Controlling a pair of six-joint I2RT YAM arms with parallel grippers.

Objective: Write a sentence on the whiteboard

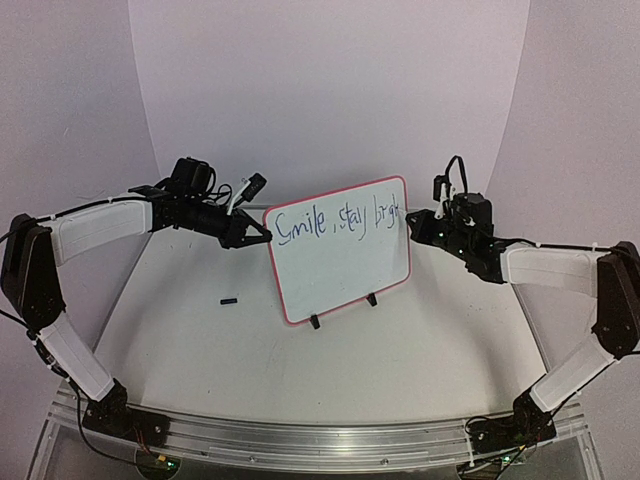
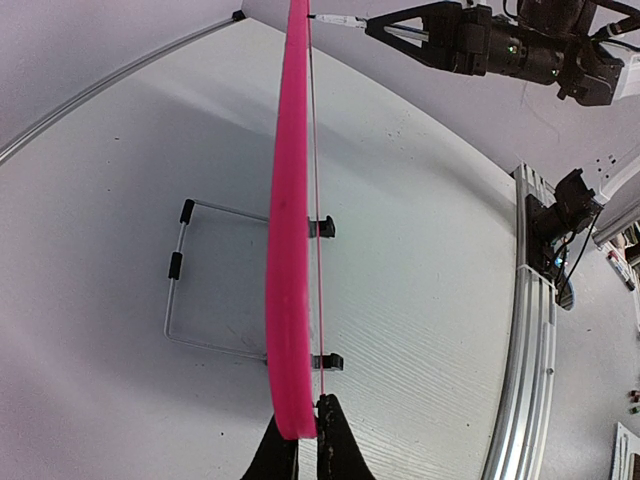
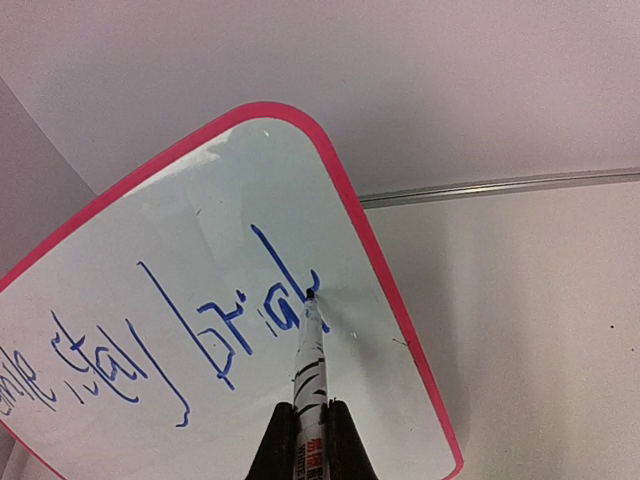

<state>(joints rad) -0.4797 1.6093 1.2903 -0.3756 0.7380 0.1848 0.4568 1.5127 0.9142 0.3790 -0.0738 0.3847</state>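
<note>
Whiteboard (image 1: 340,270) stands upright on its two black clip feet (image 1: 315,322) near mid-desk (image 1: 300,380), writing face toward the arm bases. In the top view its top edge slopes up toward the right corner.

L hand (image 1: 265,238) is at the board's left edge, upper part, w/ both fingers closed on the pink frame. L wrist view shows the board edge-on (image 2: 290,250): one finger each side of the frame at L hand (image 2: 305,428), pinching it. Both clip feet (image 2: 330,361) sit on the desk (image 2: 430,250) on the face side. A thin wire stand (image 2: 180,270) w/ black sleeves lies flat on the desk behind the board.

R hand (image 1: 415,228) is at the board's upper right corner, on the face side. R wrist view: R hand (image 3: 308,425) is clamped on a marker (image 3: 310,360), a white barrel w/ black print. The tip touches the board (image 3: 150,230) at the last letter, close to the right frame. From L wrist view the marker (image 2: 335,20) pokes out of R hand (image 2: 400,28) and meets the face near the top.

Sentence (image 1: 335,222) runs in blue along the board's upper part, one line, readable as "Smile, stay brigh" up to the tip. The close view shows the tail end of it (image 3: 200,340).

A small black piece (image 1: 229,299) lies on the desk left of the board, apart from it; can't tell what it is.
</note>
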